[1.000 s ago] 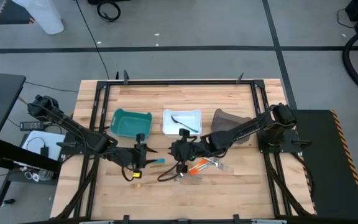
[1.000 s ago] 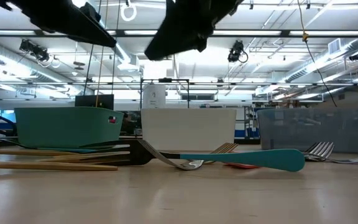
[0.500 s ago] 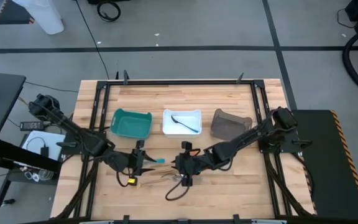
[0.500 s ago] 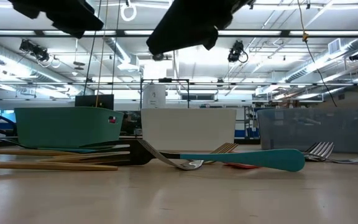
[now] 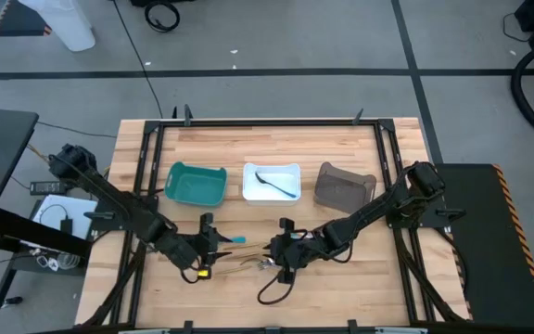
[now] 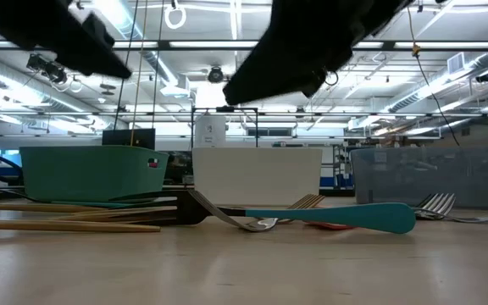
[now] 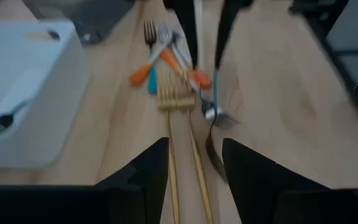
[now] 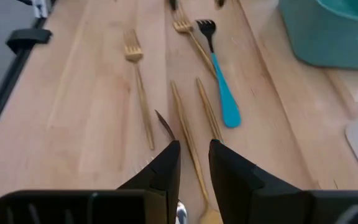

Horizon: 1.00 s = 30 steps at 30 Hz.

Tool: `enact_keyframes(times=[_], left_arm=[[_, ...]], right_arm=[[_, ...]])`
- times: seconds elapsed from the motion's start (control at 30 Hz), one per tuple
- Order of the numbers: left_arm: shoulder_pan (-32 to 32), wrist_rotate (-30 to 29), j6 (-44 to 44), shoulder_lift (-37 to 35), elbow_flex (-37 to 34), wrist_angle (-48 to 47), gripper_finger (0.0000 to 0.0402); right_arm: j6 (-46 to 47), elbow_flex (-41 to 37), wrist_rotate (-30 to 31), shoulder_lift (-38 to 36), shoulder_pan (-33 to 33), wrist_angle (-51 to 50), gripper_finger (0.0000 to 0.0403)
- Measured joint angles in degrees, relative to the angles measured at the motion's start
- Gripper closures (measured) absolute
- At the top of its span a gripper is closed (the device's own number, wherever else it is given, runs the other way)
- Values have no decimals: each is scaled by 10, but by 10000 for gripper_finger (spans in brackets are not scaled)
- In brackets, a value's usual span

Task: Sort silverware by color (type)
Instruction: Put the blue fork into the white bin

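Silverware lies in a loose pile on the table between my two grippers. It includes gold forks [image 7: 179, 99], two orange-handled pieces [image 7: 143, 73], a blue-handled fork [image 8: 221, 87] and silver forks [image 7: 149, 31]. My left gripper [image 5: 219, 247] is open and points toward the table's right, above the gold handles [image 7: 180, 162]. My right gripper [image 5: 272, 252] faces it from the right. It is open by a narrow gap, above two gold handles [image 8: 188, 127]. In the low view both arms show only as dark shapes high above the pile [image 6: 337, 219].
Three bins stand in a row beyond the pile: teal [image 5: 197, 184], white [image 5: 272, 182] with a dark utensil in it, and grey-brown [image 5: 344, 186]. A black frame borders the table. Bare wood lies toward the near edge [image 5: 341, 297].
My right gripper has moved toward the near edge; its arm now covers the orange-handled pieces in the high view. My left gripper has moved a little toward the near edge. The silverware has stayed where it was.
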Motion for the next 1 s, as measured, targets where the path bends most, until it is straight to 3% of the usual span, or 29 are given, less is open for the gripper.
enact_keyframes(times=[0.43, 1.0], left_arm=[[7, -4, -57, 75, 0, -3, 242], [5, -16, -56, 75, 0, -8, 242]], right_arm=[[24, -13, -21, 0, -1, -36, 311], [67, -13, -42, 37, 26, -57, 311]])
